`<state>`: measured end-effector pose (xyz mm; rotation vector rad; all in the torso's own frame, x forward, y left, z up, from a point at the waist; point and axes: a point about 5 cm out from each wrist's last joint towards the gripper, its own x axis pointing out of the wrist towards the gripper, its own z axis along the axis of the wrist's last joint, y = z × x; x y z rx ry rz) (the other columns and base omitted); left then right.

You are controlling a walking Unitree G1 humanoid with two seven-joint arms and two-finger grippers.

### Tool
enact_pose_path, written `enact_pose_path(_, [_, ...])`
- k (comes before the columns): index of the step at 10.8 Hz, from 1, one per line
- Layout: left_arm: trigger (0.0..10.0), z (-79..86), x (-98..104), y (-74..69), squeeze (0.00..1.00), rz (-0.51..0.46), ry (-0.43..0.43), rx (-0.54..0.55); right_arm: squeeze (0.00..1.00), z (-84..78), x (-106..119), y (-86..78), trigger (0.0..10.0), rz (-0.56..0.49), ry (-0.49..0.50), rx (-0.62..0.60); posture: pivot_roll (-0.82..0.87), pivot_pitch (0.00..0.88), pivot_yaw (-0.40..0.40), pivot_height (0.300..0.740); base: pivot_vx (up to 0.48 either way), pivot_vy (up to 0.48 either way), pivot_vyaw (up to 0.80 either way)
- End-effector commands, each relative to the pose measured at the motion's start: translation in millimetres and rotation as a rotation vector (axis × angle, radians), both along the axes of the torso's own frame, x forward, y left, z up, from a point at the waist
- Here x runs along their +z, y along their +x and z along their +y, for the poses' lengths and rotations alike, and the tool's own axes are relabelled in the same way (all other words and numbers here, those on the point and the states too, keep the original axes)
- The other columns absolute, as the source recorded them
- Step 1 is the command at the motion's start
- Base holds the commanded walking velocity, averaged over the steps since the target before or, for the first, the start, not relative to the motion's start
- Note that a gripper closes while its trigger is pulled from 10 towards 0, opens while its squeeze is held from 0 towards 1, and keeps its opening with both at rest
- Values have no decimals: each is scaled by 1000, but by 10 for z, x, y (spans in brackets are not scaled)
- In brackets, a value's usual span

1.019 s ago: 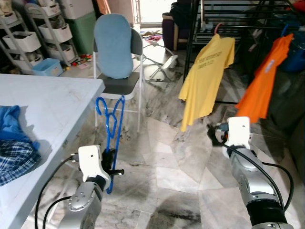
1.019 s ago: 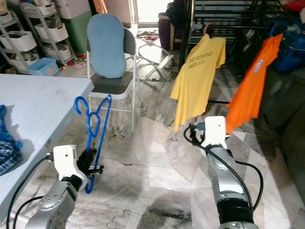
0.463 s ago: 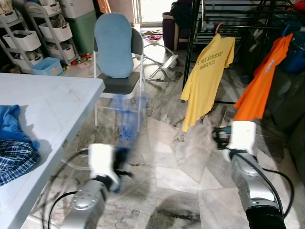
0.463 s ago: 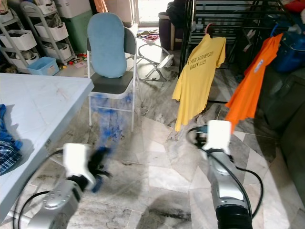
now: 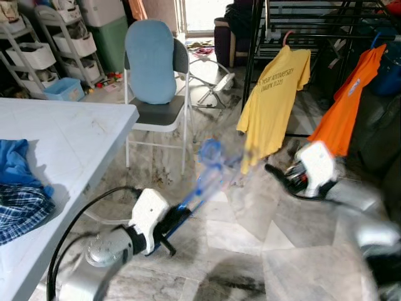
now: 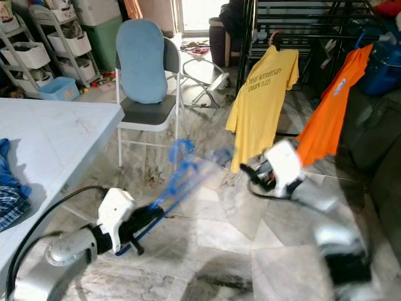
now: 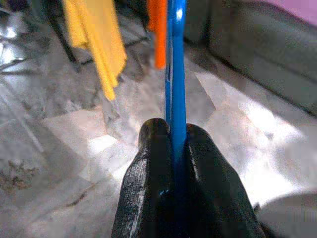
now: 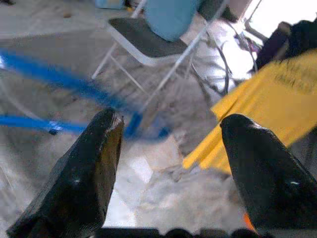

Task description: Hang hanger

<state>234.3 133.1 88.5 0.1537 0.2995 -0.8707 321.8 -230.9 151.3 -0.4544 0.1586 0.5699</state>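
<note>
Presently the left tool [image 5: 170, 224] is clamped on the lower end of the blue hanger [image 5: 203, 179], its black fingers [image 7: 148, 183] pinched tight either side of the plastic, and the hanger slants up and away over the marble floor [image 5: 225, 251], its hook end a blur. The right tool [image 5: 280, 175] is out ahead near the yellow shirt [image 5: 272, 103], fingers [image 8: 91, 168] spread wide with nothing between them, the hanger crossing in front of them in the right wrist view. My worry: the grip sits far from the hook, so the hanger could pivot or twist in the pinch as it swings, and the hook may arrive turned the wrong way for the dark rack [image 5: 326, 25]. If a handover is meant, the blur suggests speed, and the wide fingers could close on air or knock the hanger loose onto the floor. The hook could also snag the yellow shirt or the orange shirt [image 5: 348, 103] hanging there. The bench [image 5: 56, 144] with its clothes stands well apart.
</note>
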Motion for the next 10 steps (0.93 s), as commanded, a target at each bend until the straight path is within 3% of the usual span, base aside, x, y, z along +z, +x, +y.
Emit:
enact_pose_path(1, [10000, -20, -21, -16, 0, 2, 25, -53, 988, 51, 67, -16, 10000, 4, -19, 112, -71, 0, 75, 740, 0, 0, 0])
enact_pose_path(2, [10000, -95, -44, -64, 0, 12, 25, -106, 1000, 110, 64, -123, 10000, 38, -102, 287, -72, 0, 74, 740, 0, 0, 0])
enact_pose_path(3, [10000, -172, -76, -128, 0, 18, 36, -177, 694, 145, 59, -166, 10000, 84, -106, 366, -70, 0, 69, 740, 0, 0, 0])
enact_pose_path(4, [10000, -235, -85, -148, 0, 8, 30, -195, 0, 195, 61, -221, 10000, 139, -69, 444, -70, 0, 69, 740, 0, 0, 0])
enact_pose_path(8, [10000, -301, -28, -126, 0, -38, 2, -243, 0, 141, 66, -300, 10000, 248, -139, 631, -70, 0, 70, 740, 0, 0, 0])
enact_pose_path(10, [10000, -285, 11, -107, 0, -55, -4, -262, 0, 82, 31, -304, 10000, 278, -238, 668, -68, 0, 73, 740, 0, 0, 0])
